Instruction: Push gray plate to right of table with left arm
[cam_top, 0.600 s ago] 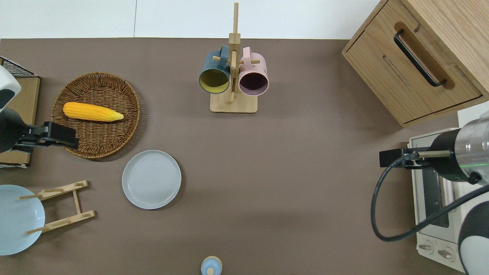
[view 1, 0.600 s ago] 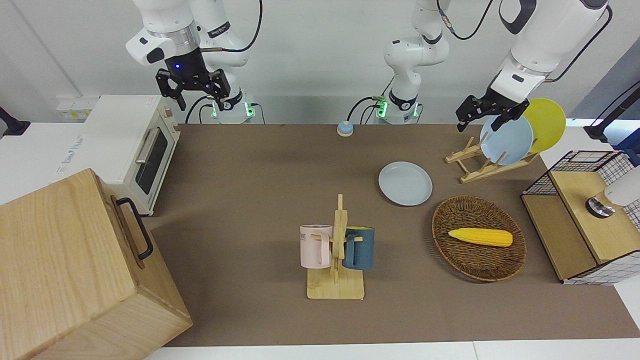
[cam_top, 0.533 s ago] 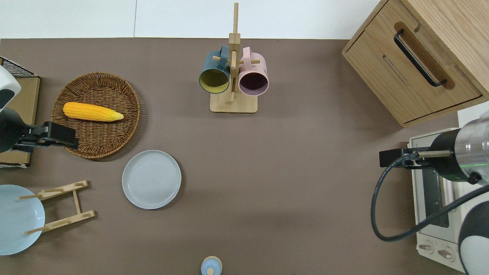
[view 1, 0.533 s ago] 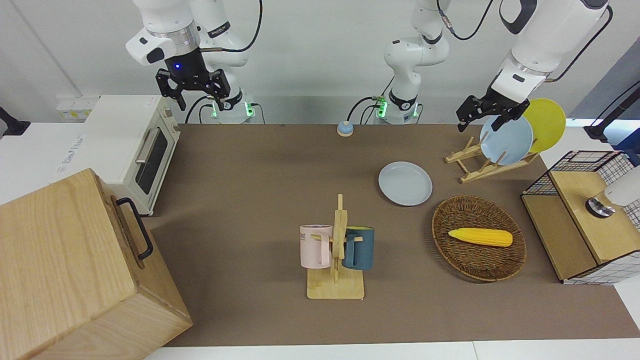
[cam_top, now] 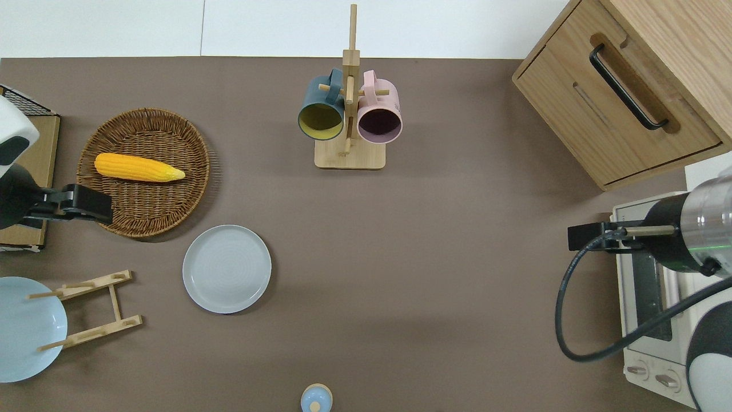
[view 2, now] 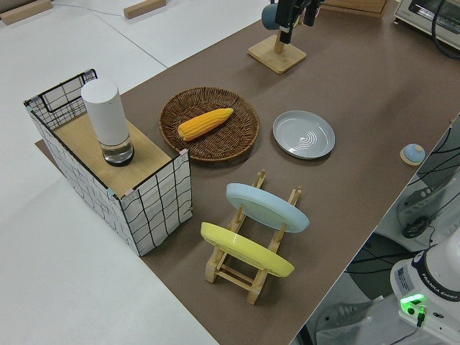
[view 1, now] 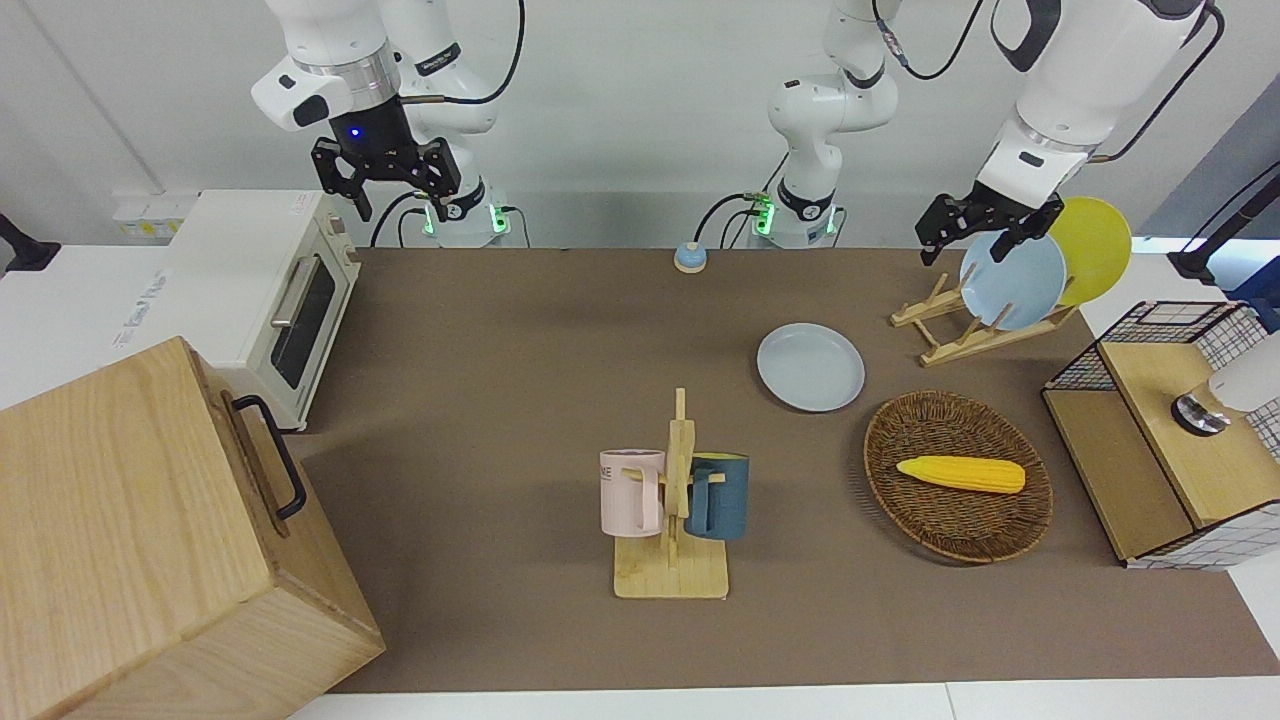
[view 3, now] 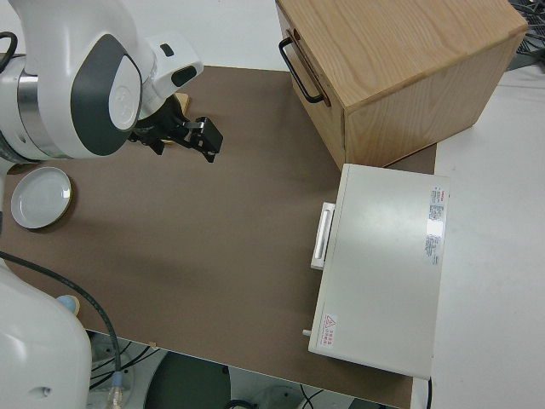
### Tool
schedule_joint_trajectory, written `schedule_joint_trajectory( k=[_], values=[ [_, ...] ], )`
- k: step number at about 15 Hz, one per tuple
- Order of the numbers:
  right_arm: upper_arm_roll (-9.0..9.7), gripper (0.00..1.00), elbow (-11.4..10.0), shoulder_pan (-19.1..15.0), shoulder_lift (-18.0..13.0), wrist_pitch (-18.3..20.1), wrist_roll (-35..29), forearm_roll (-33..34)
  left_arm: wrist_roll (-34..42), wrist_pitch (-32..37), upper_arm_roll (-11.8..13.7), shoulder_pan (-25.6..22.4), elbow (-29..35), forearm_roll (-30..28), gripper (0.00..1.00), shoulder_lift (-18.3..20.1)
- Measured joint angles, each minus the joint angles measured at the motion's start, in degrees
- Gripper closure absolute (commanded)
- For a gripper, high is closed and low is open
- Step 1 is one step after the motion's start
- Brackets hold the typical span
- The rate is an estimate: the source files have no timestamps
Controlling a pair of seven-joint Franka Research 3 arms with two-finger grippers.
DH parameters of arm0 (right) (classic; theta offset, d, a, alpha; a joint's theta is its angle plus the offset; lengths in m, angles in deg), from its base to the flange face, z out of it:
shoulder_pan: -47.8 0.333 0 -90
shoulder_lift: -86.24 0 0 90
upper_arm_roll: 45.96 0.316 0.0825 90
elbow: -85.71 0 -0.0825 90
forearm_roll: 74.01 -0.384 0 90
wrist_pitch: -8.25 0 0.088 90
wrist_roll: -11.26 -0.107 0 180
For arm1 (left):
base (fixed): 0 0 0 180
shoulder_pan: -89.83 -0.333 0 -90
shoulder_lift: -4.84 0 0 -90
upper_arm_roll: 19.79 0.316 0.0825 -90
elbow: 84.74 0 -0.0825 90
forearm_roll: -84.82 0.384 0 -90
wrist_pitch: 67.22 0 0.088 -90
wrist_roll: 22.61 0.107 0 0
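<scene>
The gray plate (view 1: 810, 366) (cam_top: 226, 268) (view 2: 304, 134) lies flat on the brown table (view 1: 520, 380), between the wicker basket and the plate rack's foot. My left gripper (view 1: 975, 240) (cam_top: 91, 206) hangs in the air, open and empty. The overhead view shows it over the basket's rim at the left arm's end of the table, well apart from the gray plate. The right arm is parked, and its gripper (view 1: 385, 190) is open with nothing in it.
A wicker basket (view 1: 900, 440) holds a corn cob. A wooden rack (view 1: 955, 335) carries upright light-blue and yellow plates. A mug tree (view 1: 672, 500) holds pink and dark blue mugs. A wooden box (view 1: 150, 540), toaster oven (view 1: 270, 290), wire crate (view 1: 1170, 430) and small blue knob (view 1: 690, 258) stand around.
My left gripper has stayed almost exactly where it was. The gray plate and the right arm have not moved.
</scene>
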Motion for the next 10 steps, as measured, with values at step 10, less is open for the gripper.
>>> schedule_joint_trajectory(
  k=[10],
  values=[
    [0.0, 0.005, 0.0, 0.0, 0.0, 0.0, 0.0, 0.0, -0.5, -10.1, 0.6, -0.2, 13.4, 0.1, 0.0, -0.3]
  ],
)
